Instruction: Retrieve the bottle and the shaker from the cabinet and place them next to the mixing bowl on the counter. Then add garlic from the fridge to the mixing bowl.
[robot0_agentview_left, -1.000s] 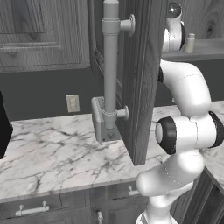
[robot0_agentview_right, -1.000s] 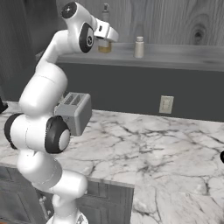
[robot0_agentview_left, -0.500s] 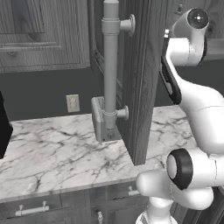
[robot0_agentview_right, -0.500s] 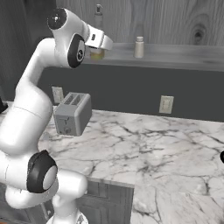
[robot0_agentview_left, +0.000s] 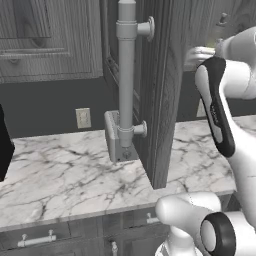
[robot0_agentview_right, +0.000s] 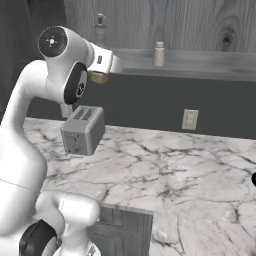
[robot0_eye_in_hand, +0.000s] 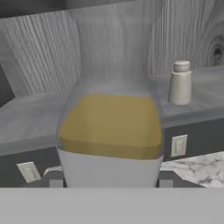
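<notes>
My gripper (robot0_eye_in_hand: 111, 180) is shut on the bottle (robot0_eye_in_hand: 110, 127), a clear one holding yellow liquid, with a grey fingertip (robot0_eye_in_hand: 55, 180) at each side of its base. In the right base view the gripper (robot0_agentview_right: 107, 63) holds the bottle (robot0_agentview_right: 99, 77) just in front of the cabinet shelf (robot0_agentview_right: 200, 64), above the toaster. The shaker (robot0_agentview_right: 159, 53), small and pale with a grey cap, stands upright on that shelf to the right; the hand view shows the shaker (robot0_eye_in_hand: 180, 83) beyond the bottle. The mixing bowl, garlic and fridge are out of view.
The open cabinet door (robot0_agentview_left: 162, 95) with its long grey handle (robot0_agentview_left: 126, 75) juts over the marble counter (robot0_agentview_left: 60, 175). A grey toaster (robot0_agentview_right: 82, 130) stands on the counter below the gripper. A dark object (robot0_agentview_left: 3, 147) sits at the left edge of the left base view.
The arm has drawn back and down from the shelf with the bottle in its grip, and the elbow has swung out. The shaker has stayed in place.
</notes>
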